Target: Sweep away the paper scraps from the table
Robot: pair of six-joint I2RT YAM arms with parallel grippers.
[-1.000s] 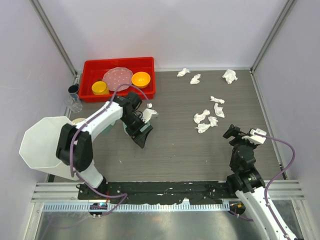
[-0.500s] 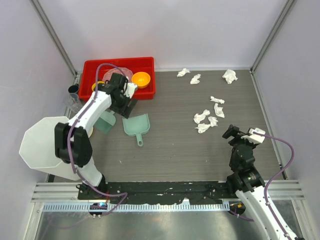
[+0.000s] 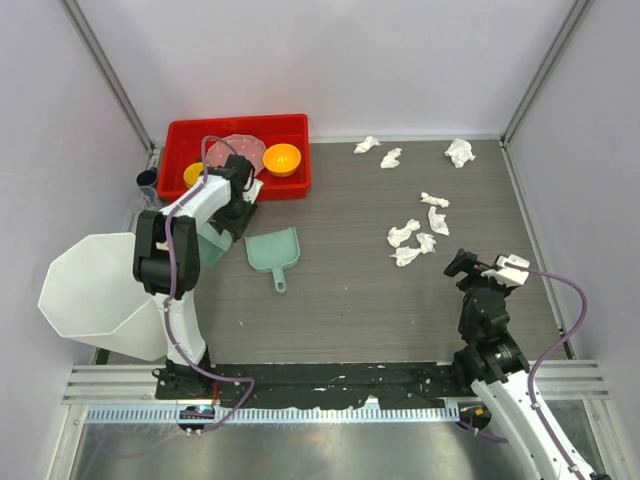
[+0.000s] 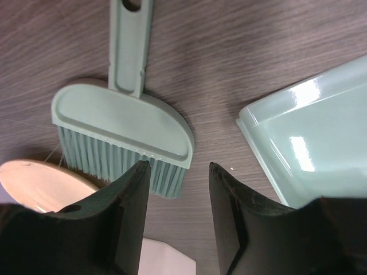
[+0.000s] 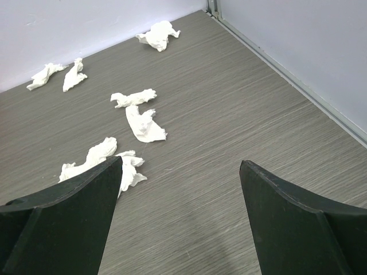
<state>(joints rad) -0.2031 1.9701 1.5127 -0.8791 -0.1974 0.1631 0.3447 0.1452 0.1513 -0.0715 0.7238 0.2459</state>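
**Paper scraps (image 3: 403, 233) lie right of centre; both end effectors are empty**

Eight white wads are counted in the top view, all on the bench (image 3: 380, 310). Three are spread along the upper right of the frame and five are clustered lower, at centre right. Fewer are made out in the right wrist view, where the lowest of the cluster is partly covered by the finger (image 5: 57, 217) at the lower left of the frame.

The right end effector (image 5: 180, 166) is seen with its fingers spread wide and nothing between them. In the top view the nearest wads lie just up and left of it, untouched. The left end effector (image 4: 179, 172) is placed at the left of the top view, well apart from every scrap, with its fingers parted and nothing held.

In the left wrist view a green brush (image 4: 123, 123) lies flat on the bench. Its handle is cut off at the top edge and its bristles are partly hidden by a finger. In the top view it is largely covered by the arm. A green dustpan (image 4: 304, 149) beside it is cut off at the right edge. A tan round object (image 4: 34, 183) at the lower left cannot be identified.
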